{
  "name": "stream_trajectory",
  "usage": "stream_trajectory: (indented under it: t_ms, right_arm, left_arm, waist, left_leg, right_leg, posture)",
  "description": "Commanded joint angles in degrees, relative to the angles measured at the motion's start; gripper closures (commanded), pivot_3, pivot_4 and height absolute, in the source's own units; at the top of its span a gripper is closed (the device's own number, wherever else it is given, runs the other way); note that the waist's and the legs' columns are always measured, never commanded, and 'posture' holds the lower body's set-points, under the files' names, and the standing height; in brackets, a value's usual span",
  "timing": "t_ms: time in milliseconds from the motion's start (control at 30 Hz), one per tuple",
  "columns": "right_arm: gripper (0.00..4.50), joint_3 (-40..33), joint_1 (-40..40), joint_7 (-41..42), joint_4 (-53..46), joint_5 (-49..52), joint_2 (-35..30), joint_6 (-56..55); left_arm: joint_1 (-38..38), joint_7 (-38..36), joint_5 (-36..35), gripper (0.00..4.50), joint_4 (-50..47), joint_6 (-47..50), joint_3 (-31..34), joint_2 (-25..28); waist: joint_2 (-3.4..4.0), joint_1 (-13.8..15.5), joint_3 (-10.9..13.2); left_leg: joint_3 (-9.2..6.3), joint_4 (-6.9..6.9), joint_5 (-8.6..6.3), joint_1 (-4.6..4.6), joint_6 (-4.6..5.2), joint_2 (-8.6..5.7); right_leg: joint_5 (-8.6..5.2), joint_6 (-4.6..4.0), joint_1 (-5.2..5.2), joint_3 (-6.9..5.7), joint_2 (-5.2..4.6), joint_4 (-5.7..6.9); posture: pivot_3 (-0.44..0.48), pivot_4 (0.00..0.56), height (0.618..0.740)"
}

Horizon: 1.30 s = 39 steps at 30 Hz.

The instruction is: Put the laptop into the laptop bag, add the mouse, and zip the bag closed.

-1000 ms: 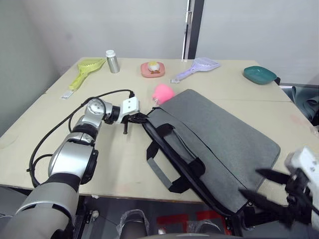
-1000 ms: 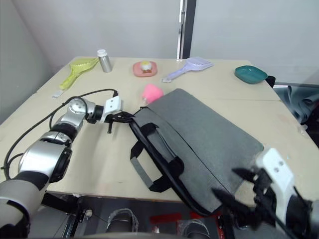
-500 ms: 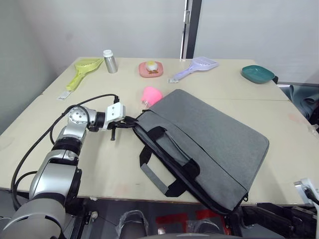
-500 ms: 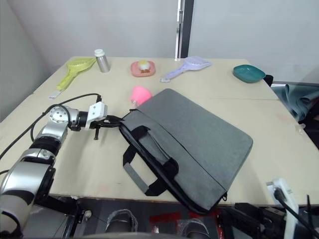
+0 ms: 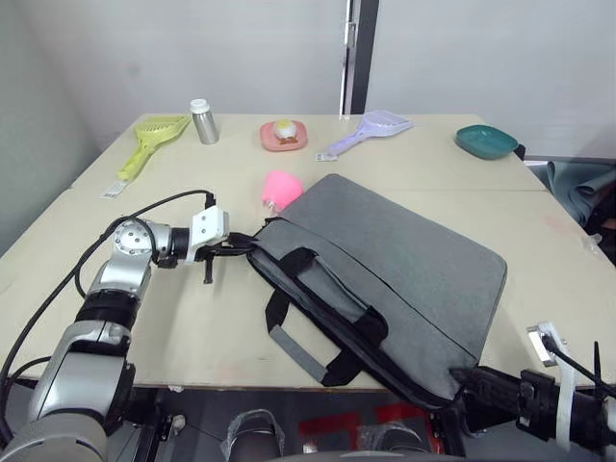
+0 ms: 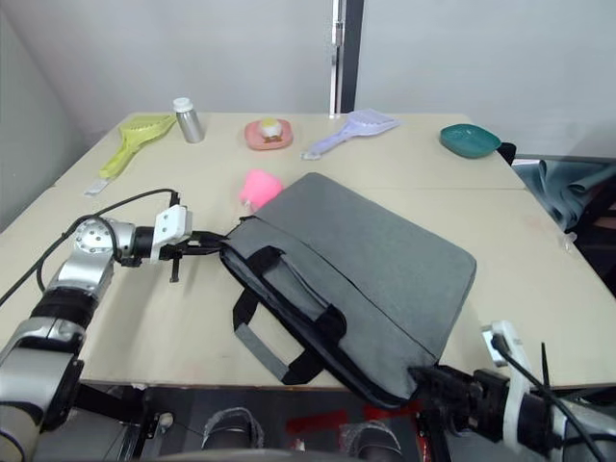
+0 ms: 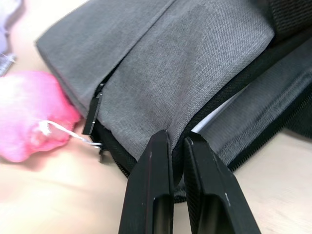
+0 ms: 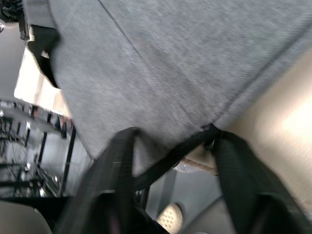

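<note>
The grey laptop bag (image 5: 404, 260) lies at an angle on the table, handles toward me, its near right corner past the table's front edge. My left gripper (image 5: 241, 248) is shut on the black edge at the bag's far left corner; the left wrist view shows its fingers (image 7: 156, 161) pinching that trim beside the open zip. A thin pale edge (image 7: 214, 119), perhaps the laptop, shows in the slit. My right gripper (image 5: 472, 385) is closing on the overhanging corner, its fingers (image 8: 122, 146) on either side of the trim. The mouse is out of view.
A fluffy pink object (image 5: 282, 188) touches the bag's far edge. Along the back of the table (image 5: 192, 318) stand a yellow scoop (image 5: 149, 140), a metal bottle (image 5: 203, 121), a pink dish (image 5: 283, 135), a purple scoop (image 5: 371, 130) and a teal bowl (image 5: 486, 141).
The head camera has shifted. My right gripper came down, wide open, to the bag's near corner and narrowed around it. The left gripper kept its hold.
</note>
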Motion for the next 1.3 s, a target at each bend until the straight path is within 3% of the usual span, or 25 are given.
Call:
stream_trajectory:
  t_ms: [33, 133, 300, 500, 700, 933, 1300]
  right_arm:
    - [3.58, -2.85, -3.10, 2.37, 0.61, 1.05, -2.85, 0.51]
    - [4.47, -1.85, -9.08, 3.72, 2.70, -0.13, -6.68, 1.39]
    - [4.47, 6.56, -22.40, 7.33, 7.15, -6.84, -12.43, 2.05]
    - [4.47, 21.06, -37.27, 13.51, 14.88, -19.19, -14.25, 0.62]
    - [4.47, 29.08, -49.04, 19.89, 24.35, -29.29, -13.45, -2.72]
    - [4.47, 30.22, -50.22, 25.59, 25.57, -32.97, -13.31, -4.31]
    - [4.47, 29.00, -57.25, 23.04, 32.80, -39.29, -6.81, -7.39]
  left_arm:
    - [2.75, 0.61, -2.88, 4.11, -6.75, 2.81, 2.44, 2.38]
    - [6.11, 1.85, -3.73, 4.11, -10.25, 4.11, 3.64, 4.22]
    - [12.56, 2.70, -6.59, 4.11, -17.99, 9.76, 6.74, 8.51]
    - [25.23, 0.31, -10.52, 4.11, -30.50, 20.74, 9.58, 16.42]
    - [33.91, 3.21, -13.49, 4.11, -39.13, 26.02, 13.15, 17.42]
    - [31.43, 6.82, -11.09, 4.11, -36.36, 22.49, 11.47, 15.02]
    - [18.25, 7.54, -7.22, 4.11, -25.71, 17.75, 6.16, 10.43]
  waist:
    - [0.00, -0.04, 0.00]
    - [0.01, -0.47, 0.01]
    - [0.06, -1.23, 0.03]
    - [0.07, -1.33, 0.03]
    - [0.07, -0.80, 0.04]
    - [0.07, -0.43, 0.04]
    - [0.06, -0.69, 0.03]
  left_leg:
    - [0.01, 0.00, 0.00, -0.01, 0.00, -0.01]
    - [0.03, 0.02, 0.00, -0.01, 0.01, -0.01]
    - [0.08, 0.14, 0.00, 0.03, 0.01, 0.04]
    - [0.12, 0.15, -0.02, -0.02, -0.02, 0.09]
    - [0.16, 0.21, -0.05, -0.01, -0.01, 0.09]
    - [0.13, 0.42, -0.06, -0.01, 0.05, 0.10]
    - [0.14, 0.99, -0.04, 0.02, 0.13, 0.09]
  right_leg:
    - [0.00, 0.00, -0.01, 0.00, 0.02, 0.00]
    - [0.00, 0.00, -0.02, 0.03, 0.04, 0.02]
    - [0.00, -0.02, -0.04, 0.07, 0.04, 0.21]
    - [-0.06, -0.13, -0.19, 0.05, 0.20, 0.25]
    - [-0.07, -0.16, -0.20, 0.04, 0.19, 0.32]
    - [-0.05, -0.20, -0.17, 0.06, 0.19, 0.44]
    - [0.00, -0.27, -0.22, 0.17, 0.16, 1.07]
  posture:
    - [0.000, 0.150, 0.740]
    - [0.000, 0.150, 0.740]
    - [0.000, 0.150, 0.740]
    - [0.000, 0.150, 0.740]
    - [0.000, 0.150, 0.740]
    - [0.000, 0.150, 0.740]
    - [0.000, 0.150, 0.740]
